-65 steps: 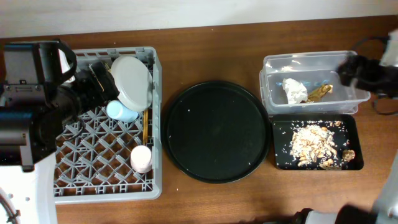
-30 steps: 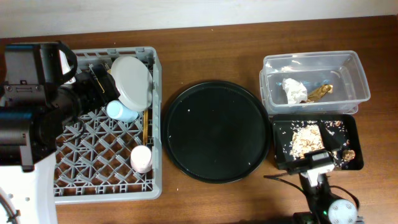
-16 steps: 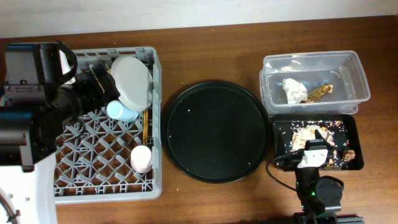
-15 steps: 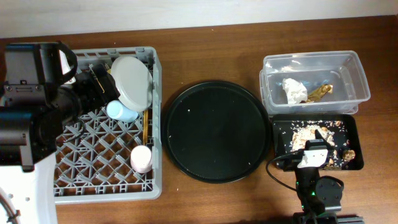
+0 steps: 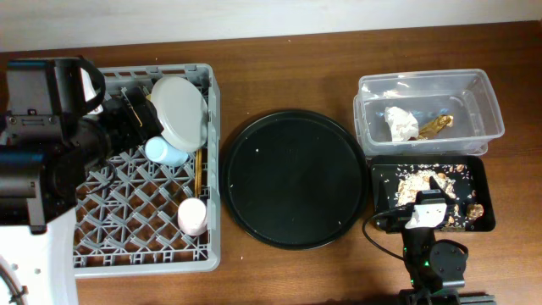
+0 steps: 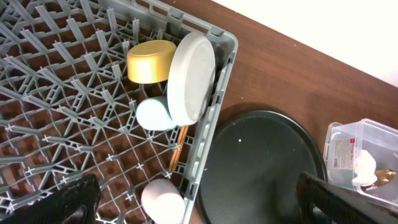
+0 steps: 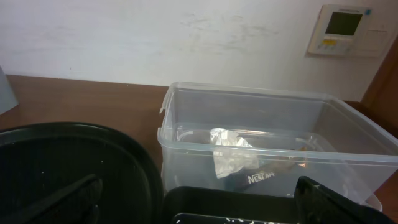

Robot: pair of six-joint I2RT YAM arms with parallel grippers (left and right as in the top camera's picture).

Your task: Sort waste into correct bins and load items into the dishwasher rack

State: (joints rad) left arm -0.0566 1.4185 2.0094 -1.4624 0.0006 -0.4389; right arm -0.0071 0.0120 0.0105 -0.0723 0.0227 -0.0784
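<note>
The grey dishwasher rack (image 5: 144,257) holds the pale plate (image 5: 179,112) on edge, the blue cup (image 5: 165,152), the pink cup (image 5: 192,216) and the chopsticks (image 5: 197,169). The yellow bowl (image 6: 149,60) lies left of the plate in the left wrist view. The clear tub (image 5: 489,110) holds the white tissue (image 5: 400,123) and the gold wrapper (image 5: 434,125). The black tray (image 5: 477,169) holds the food scraps (image 5: 415,186). My left gripper (image 6: 202,199) is open and empty, high above the rack. My right gripper (image 7: 199,202) is open and empty, low at the black tray's near edge.
The big round black tray (image 5: 295,178) lies between the rack and the bins, with a few crumbs on it. The left arm (image 5: 51,135) covers the rack's left side. The right arm's base (image 5: 432,263) is at the table's front edge. A wall stands behind the table.
The right arm left the tub's far right side and came down to the black tray's near edge. It has been still for the last half second. The left arm has not moved.
</note>
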